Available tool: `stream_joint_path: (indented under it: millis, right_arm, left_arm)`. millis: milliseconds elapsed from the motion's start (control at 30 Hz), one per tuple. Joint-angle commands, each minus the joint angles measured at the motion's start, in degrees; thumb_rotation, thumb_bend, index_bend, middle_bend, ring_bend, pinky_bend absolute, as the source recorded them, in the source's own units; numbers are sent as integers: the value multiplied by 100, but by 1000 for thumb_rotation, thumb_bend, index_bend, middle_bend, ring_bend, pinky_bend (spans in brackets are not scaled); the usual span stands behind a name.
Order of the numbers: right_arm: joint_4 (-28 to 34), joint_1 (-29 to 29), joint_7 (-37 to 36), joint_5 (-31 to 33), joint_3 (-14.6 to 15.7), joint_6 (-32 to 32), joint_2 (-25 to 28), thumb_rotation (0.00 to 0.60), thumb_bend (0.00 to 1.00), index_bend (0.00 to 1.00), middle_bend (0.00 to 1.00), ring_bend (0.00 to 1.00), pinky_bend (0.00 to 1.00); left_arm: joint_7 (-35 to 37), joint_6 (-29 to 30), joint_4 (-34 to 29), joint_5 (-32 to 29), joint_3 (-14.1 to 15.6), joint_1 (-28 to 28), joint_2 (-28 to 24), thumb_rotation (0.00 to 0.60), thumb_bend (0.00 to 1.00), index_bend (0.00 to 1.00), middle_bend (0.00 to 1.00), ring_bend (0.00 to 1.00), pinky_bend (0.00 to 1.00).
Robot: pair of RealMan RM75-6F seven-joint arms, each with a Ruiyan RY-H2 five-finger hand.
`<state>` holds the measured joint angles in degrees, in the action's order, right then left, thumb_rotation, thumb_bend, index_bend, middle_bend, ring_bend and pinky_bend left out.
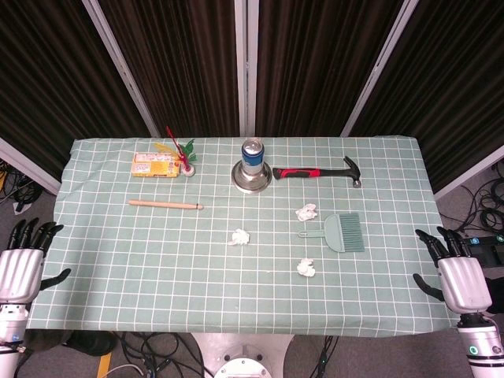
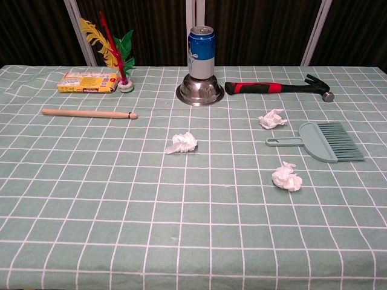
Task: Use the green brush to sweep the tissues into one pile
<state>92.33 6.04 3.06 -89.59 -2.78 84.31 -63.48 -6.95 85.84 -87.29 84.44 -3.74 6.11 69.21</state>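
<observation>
The green brush (image 1: 345, 231) lies flat on the right part of the desk (image 1: 118, 260), handle pointing left, untouched. Three crumpled tissues sit apart around it: one (image 1: 305, 211) just above its handle, one (image 1: 305, 268) below it, one (image 1: 239, 236) further left. Behind stand a blue can (image 1: 252, 151) on an upturned steel bowl (image 1: 251, 177), a hammer (image 1: 319, 172), a wooden stick (image 1: 165, 205), a yellow packet (image 1: 154, 164) and a feather shuttlecock (image 1: 183, 154). The left robot hand (image 1: 22, 264) and right robot hand (image 1: 457, 272) hover at the desk's edges, fingers spread, holding nothing.

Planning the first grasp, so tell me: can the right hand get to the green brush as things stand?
Probably yes: the right hand is open at the table edge, and only bare cloth lies between it and the green brush.
</observation>
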Motion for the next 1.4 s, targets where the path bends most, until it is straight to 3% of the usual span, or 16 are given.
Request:
stream_joint_path:
  millis: [33,367,633,833,1033,1400]
  right_arm:
    - [10,0,-15,2,9,-9,6,600,118,130,251,69,101]
    - [69,177,-227,-40,-12,-237,30,600,119,130,253,69,101]
    - [0,1078,-124,282,-382,-1417,-180,600,149,170,314,80,147]
    - [-320,2024,380,1038,-692,-2795,-803,600,149,197,326,94,166]
    - [-917,2693,1084,1773,-863,-3496,-1642,600,148,244,342,94,171]
    - [-2215,3144,1672,2228,-771,-3547,-2886,600,148,411,409,94,172]
  left_arm:
    - [-3,-14,3,6,9,7,2,600,0,185,168,64,61]
    - [-3,2,-33,21,30,-10,-18,600,0,185,168,64,60]
    - [39,3,-5,69,27,13,-23,600,0,184,168,63,61]
    - [49,41,-23,111,34,6,-47,600,0,185,168,64,61]
    - [102,15,-47,128,54,10,-82,600,0,185,168,63,61]
    - [149,21,-42,116,65,-11,-97,600,0,185,168,63,61]
